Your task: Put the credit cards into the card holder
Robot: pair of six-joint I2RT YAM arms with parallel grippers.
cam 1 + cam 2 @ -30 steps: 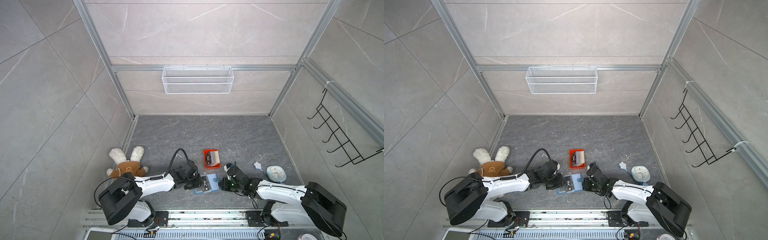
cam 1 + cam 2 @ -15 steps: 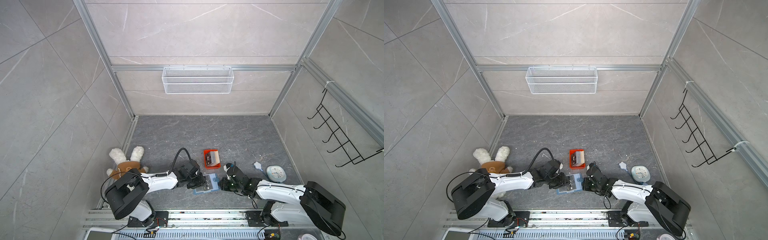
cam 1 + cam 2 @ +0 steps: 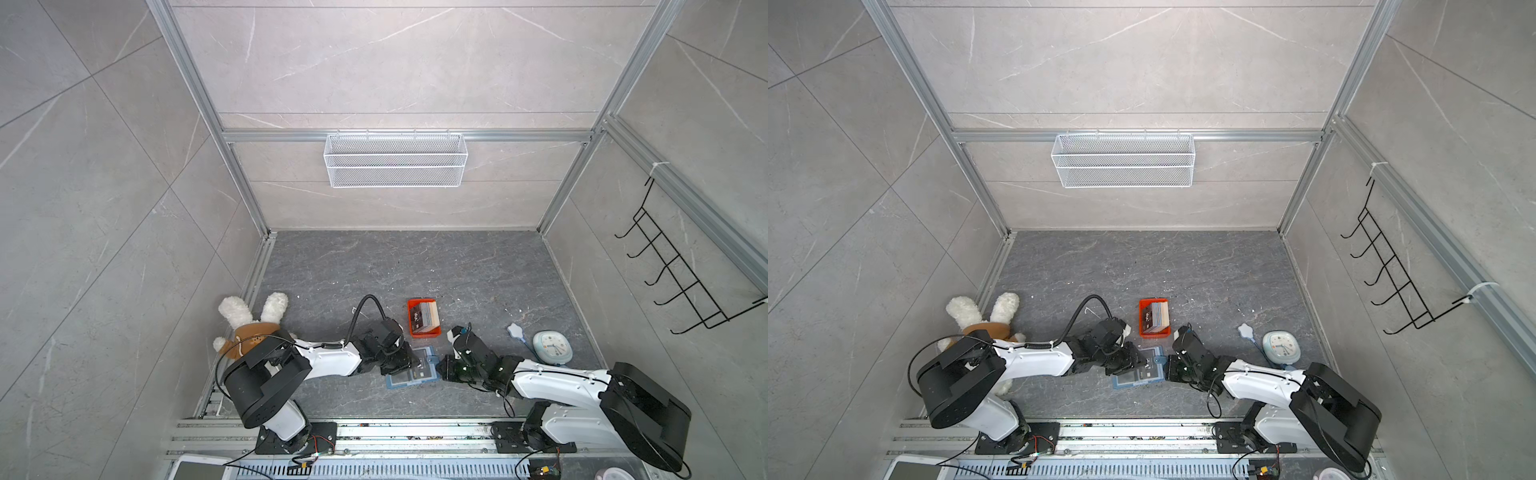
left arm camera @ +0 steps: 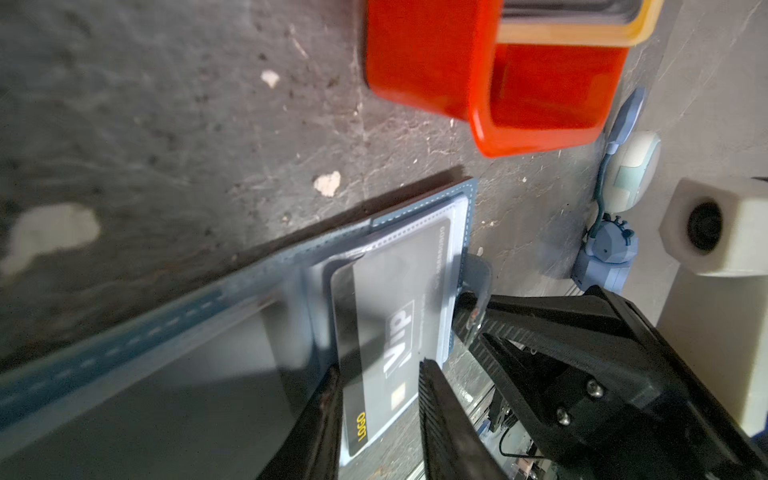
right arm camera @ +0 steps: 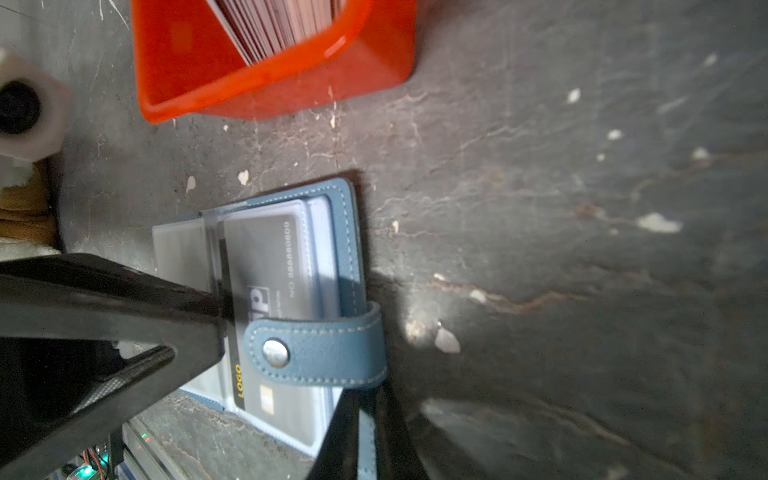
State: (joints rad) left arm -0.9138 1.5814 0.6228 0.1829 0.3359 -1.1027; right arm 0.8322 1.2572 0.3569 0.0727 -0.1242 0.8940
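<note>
Sliding under the clear film of a pocket, one dark credit card (image 4: 386, 316) marked "Vip" now sits mostly inside the blue card holder (image 5: 351, 249), which lies open on the grey desk (image 3: 415, 266) between the two arms. Over the past second we watched the left arm swing in and carry the left hand (image 4: 380, 370) further across the holder, which itself has not shifted. Its fingers stand part-way apart astride the card's striped outer end. We cannot tell whether they grip it or only push. The right hand (image 5: 369, 405) has stayed clenched on the holder's cover edge just below the snap tab (image 5: 316, 349), pinning it. We judge this card nearly seated, with most of the job ahead.

Our count:
- one card in a pocket
- one holder
- one orange tray (image 5: 249, 95) just beyond it, holding a leaning stack of credit cards (image 3: 426, 320) too fine to number
- two hands
- one plush rabbit (image 3: 249, 332)
- one clock (image 3: 552, 345)
- one wire basket (image 3: 395, 174)
- one hook rack (image 3: 688, 253)
</note>
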